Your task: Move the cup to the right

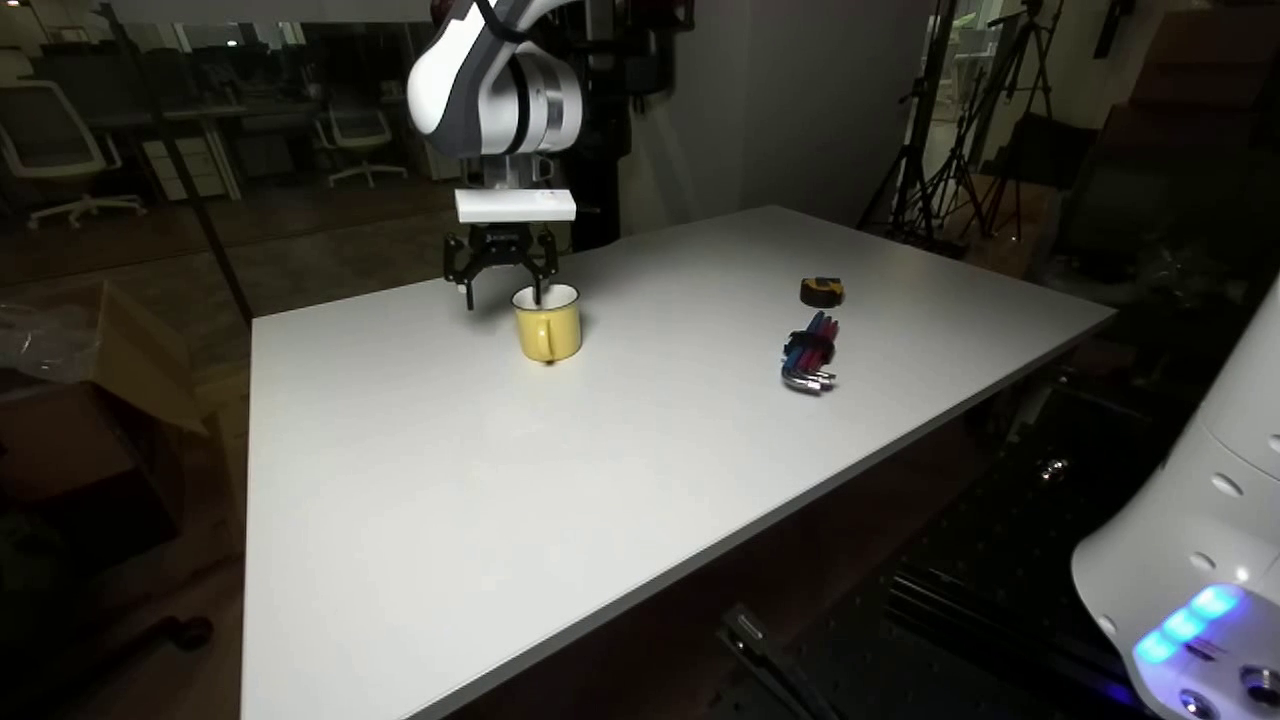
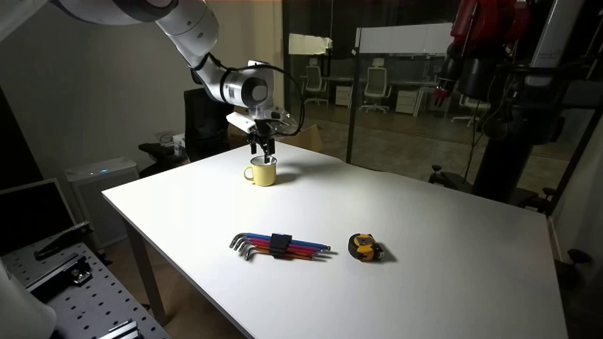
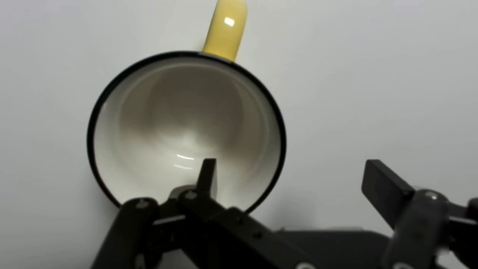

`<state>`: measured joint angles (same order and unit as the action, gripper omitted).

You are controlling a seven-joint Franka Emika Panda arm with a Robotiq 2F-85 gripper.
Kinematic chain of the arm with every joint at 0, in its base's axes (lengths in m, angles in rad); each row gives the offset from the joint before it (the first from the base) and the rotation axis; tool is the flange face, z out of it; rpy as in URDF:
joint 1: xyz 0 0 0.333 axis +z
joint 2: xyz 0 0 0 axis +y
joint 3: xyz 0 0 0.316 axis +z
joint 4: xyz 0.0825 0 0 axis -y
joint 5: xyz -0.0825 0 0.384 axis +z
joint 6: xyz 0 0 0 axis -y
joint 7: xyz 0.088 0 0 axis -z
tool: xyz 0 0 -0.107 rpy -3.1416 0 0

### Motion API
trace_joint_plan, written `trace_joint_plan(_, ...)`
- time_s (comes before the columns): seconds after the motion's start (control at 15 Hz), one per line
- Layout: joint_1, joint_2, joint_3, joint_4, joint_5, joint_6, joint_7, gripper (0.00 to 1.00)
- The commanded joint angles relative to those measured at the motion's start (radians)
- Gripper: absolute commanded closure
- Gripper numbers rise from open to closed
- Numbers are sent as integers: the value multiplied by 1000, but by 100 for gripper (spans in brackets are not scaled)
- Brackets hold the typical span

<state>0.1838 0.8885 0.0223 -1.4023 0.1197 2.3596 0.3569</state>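
The yellow cup (image 1: 562,338) with a whitish inside and dark rim stands upright on the white table. It also shows in an exterior view (image 2: 264,174) with its handle to the left. In the wrist view, the cup (image 3: 194,104) is seen from above, its yellow handle at the top. My gripper (image 1: 504,300) is open above the table at the cup. It also shows in the other views (image 2: 261,154) (image 3: 291,161). One finger is over or just inside the cup's mouth. The other finger is outside the rim, apart from the cup. Nothing is held.
A set of coloured hex keys (image 1: 810,350) in a black holder lies on the table (image 1: 450,520), also visible in an exterior view (image 2: 281,246). A yellow-black tape measure (image 1: 822,292) is beside it, also visible here (image 2: 365,247). The table's edge lies behind the cup.
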Motion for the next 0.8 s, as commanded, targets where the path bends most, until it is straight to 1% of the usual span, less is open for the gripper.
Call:
trace_joint_plan(0.0, -7, 47, 6, 77, 14, -44, 10, 25)
trace_joint_plan(0.07, -3, 52, 2, 84, 12, -42, 18, 27)
trace_joint_plan(0.13, 0, 57, 0, 91, 9, -42, 22, 33)
trace_joint_plan(0.27, 2, 63, -3, 99, 7, -42, 25, 49)
trace_joint_plan(0.47, 4, 68, -3, 107, 5, -42, 25, 69)
trace_joint_plan(0.67, 6, 67, -4, 106, 3, -40, 25, 91)
trace_joint_plan(0.73, 7, 67, -5, 106, 2, -40, 26, 96)
